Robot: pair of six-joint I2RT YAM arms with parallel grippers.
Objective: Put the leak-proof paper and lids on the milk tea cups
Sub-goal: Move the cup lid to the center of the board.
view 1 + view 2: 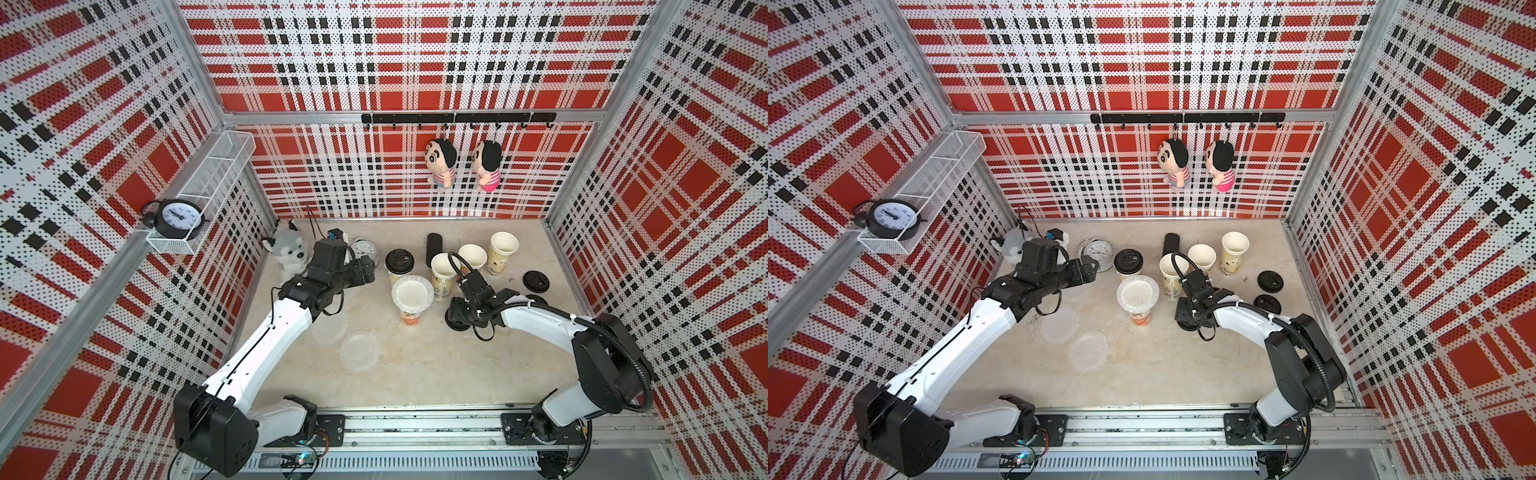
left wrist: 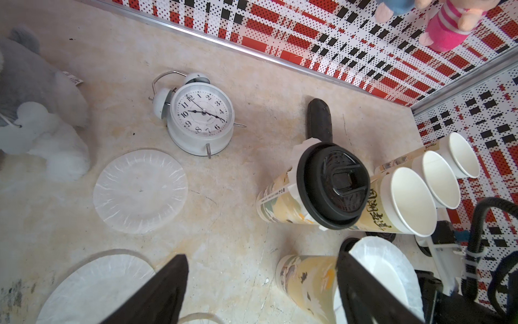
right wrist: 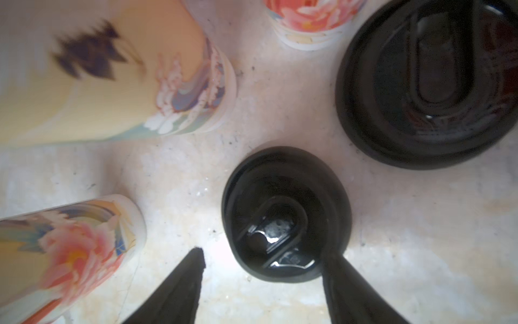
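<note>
Five milk tea cups stand at the back. One cup (image 1: 405,313) is topped with a sheet of leak-proof paper (image 1: 412,293). Another (image 1: 399,266) wears a black lid over paper. Three cups (image 1: 444,270) (image 1: 472,255) (image 1: 504,247) are uncovered. Two loose sheets (image 1: 328,326) (image 1: 359,349) lie flat on the table. My left gripper (image 1: 365,270) (image 2: 262,256) hangs open and empty beside the lidded cup. My right gripper (image 1: 455,316) (image 3: 265,255) is low over a black lid (image 3: 286,213), open. That lid lies partly between the jaws, one finger at its rim.
A white alarm clock (image 1: 363,251) and a husky plush (image 1: 289,253) sit at the back left. A long black object lies behind the cups. More black lids (image 1: 536,280) (image 3: 429,84) lie right of the cups. Patterned walls enclose three sides.
</note>
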